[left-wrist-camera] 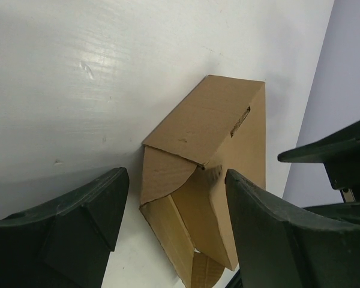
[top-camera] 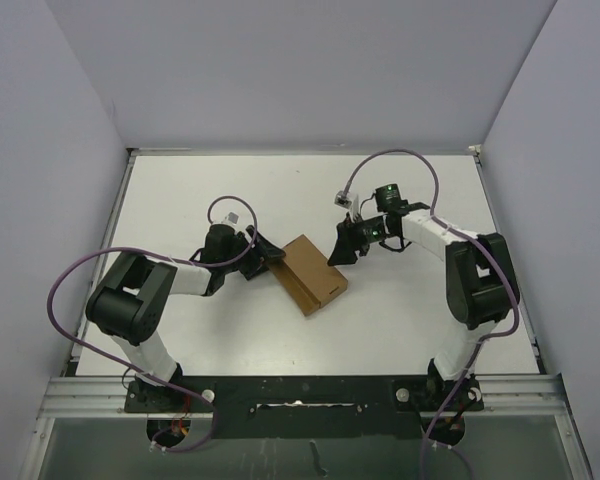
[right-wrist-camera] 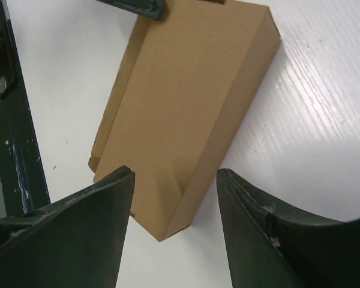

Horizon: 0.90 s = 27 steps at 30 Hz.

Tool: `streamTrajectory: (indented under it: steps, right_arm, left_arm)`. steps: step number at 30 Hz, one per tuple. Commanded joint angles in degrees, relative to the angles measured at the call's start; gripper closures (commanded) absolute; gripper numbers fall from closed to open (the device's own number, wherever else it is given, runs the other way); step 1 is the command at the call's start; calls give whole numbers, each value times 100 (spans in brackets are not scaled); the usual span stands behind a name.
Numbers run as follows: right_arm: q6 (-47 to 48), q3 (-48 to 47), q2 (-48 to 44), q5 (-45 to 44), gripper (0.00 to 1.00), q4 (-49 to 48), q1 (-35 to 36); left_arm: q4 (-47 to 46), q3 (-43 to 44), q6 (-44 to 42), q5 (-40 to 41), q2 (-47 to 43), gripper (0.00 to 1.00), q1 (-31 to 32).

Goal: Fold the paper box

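1. While our left gripper [left-wrist-camera: 171, 231] stands with jaws parted astride the plain brown cardboard mailer box [left-wrist-camera: 210, 174], gripping nothing, a careless nudge could spring the loose end flap.
2. Our right gripper [right-wrist-camera: 174, 231] likewise gapes empty over the box's opposite corner; pushing could skid it.
3. Mid-table, the box seems empty where its open end shows.

Both arms reach inward, left gripper [top-camera: 268, 253] and right gripper [top-camera: 338, 250] jaws apart, holding nothing.
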<state>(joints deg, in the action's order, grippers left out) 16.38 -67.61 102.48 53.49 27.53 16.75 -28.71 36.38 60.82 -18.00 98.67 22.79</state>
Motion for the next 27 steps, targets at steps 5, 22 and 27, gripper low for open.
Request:
streamTrajectory:
  steps: [5,22,27]
  right_arm:
    - [-776,-177,543,397,47,-337,-6]
    - [-593,-401,884,278,63,-21,307]
    - [-550,-433,907,232,64,19,345]
  left_arm:
    - [217,113,70,110,81,37,64]
    - [526,364,126,364,195,57,226]
    - [653,432,60,353,196,67,252]
